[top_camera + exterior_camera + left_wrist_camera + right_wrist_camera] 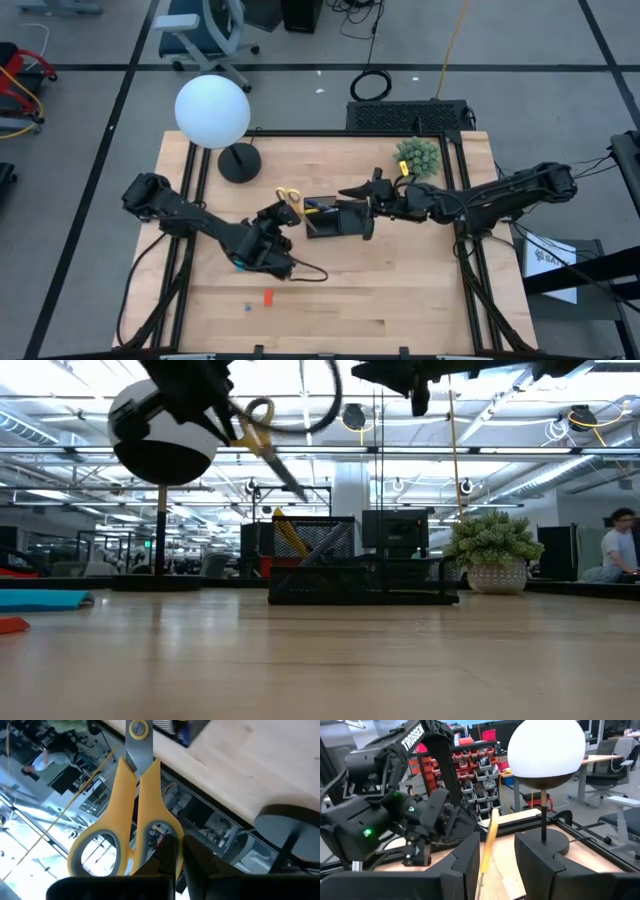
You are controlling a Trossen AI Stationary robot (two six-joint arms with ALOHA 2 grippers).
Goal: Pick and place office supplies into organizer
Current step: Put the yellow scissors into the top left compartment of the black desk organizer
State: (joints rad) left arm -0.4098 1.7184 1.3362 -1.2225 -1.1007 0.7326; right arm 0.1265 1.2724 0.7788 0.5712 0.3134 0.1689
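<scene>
Nearest, the yellow-handled scissors (131, 827) are held aloft by one handle loop in the closed left gripper (176, 851), beside the organizer (335, 217). Being rigid and light, they are judged prone to swinging. Beyond, the right gripper (496, 851) is held open, empty.

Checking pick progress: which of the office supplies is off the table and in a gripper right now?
The scissors: the left gripper is shut on a yellow handle and holds them in the air. The red piece and blue piece lie on the table.
</scene>
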